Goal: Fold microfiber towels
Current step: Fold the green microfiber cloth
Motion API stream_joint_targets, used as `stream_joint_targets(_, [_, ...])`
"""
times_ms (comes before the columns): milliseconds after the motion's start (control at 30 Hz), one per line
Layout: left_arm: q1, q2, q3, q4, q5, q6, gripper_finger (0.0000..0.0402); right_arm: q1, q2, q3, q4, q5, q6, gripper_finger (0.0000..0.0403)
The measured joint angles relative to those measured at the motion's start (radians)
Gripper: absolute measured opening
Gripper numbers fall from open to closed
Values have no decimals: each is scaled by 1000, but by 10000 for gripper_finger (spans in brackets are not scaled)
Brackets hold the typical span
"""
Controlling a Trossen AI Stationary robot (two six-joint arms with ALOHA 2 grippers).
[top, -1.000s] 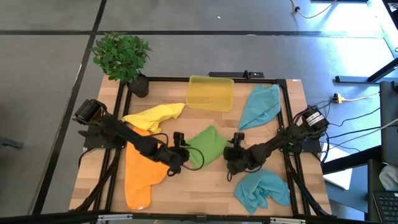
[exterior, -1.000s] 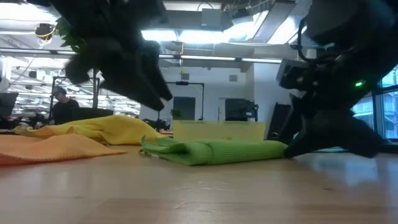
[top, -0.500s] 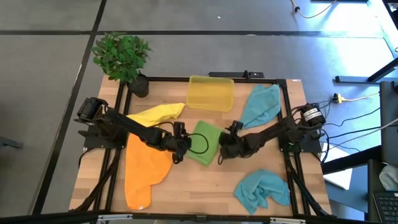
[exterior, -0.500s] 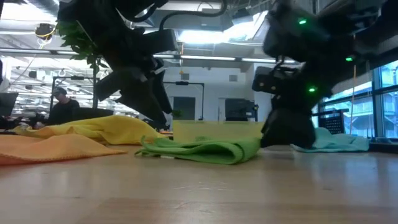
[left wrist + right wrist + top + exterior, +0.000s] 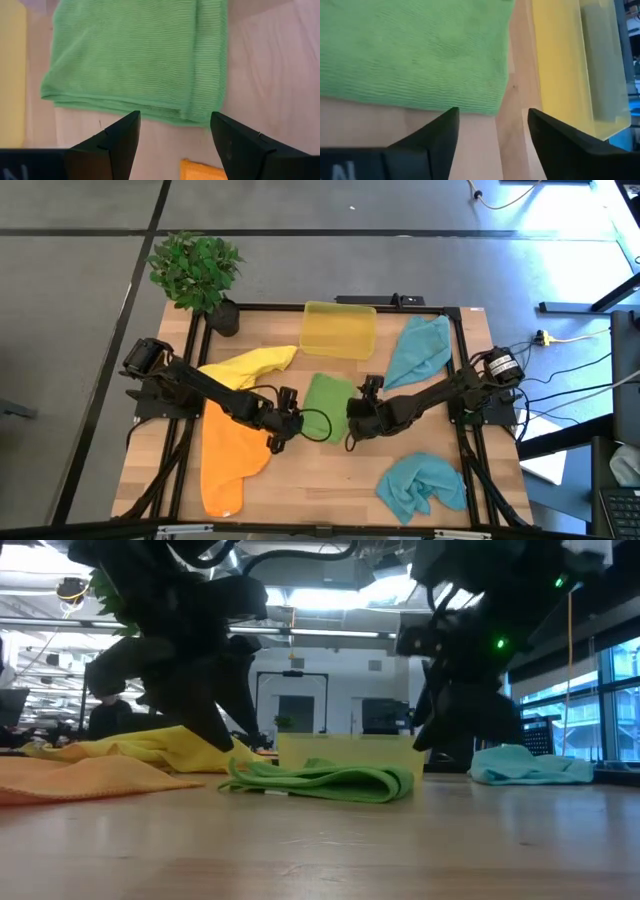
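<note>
The green towel (image 5: 327, 402) lies folded into a narrow rectangle at the table's middle, flat on the wood, and shows as a low stack in the low view (image 5: 320, 782). My left gripper (image 5: 288, 426) stands open just off the towel's near left corner, and the left wrist view (image 5: 175, 130) shows nothing between its fingers. My right gripper (image 5: 352, 423) hovers open at the towel's far right corner; the right wrist view (image 5: 492, 125) shows a bare gap there too. Neither touches the cloth.
A yellow towel (image 5: 250, 365) and an orange towel (image 5: 232, 455) lie under and beside the left arm. One teal towel (image 5: 418, 350) lies at the far right, another (image 5: 422, 483) at the near right. A translucent yellow bin (image 5: 338, 330) stands at the far edge, a potted plant (image 5: 197, 270) at the far left corner.
My right gripper has gone toward the table's left and far edge and risen off the wood. The green towel's right part has drawn in, so the towel now lies narrower and more squared than before. Both grippers stay open.
</note>
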Motion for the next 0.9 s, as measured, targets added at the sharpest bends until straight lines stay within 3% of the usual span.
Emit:
stream_joint_targets(100, [-10,0,0,-18,-1,0,234,43,0,23,-11,-16,15,237])
stream_joint_targets(367, [-12,0,0,-39,-12,65,234,144,0,27,192,-243,-57,237])
stream_joint_targets(700, [-14,0,0,-23,-12,103,234,189,116,29,315,-246,-273,237])
stream_joint_targets(900, [-15,1,0,-7,-12,103,234,197,168,31,328,-129,-368,237])
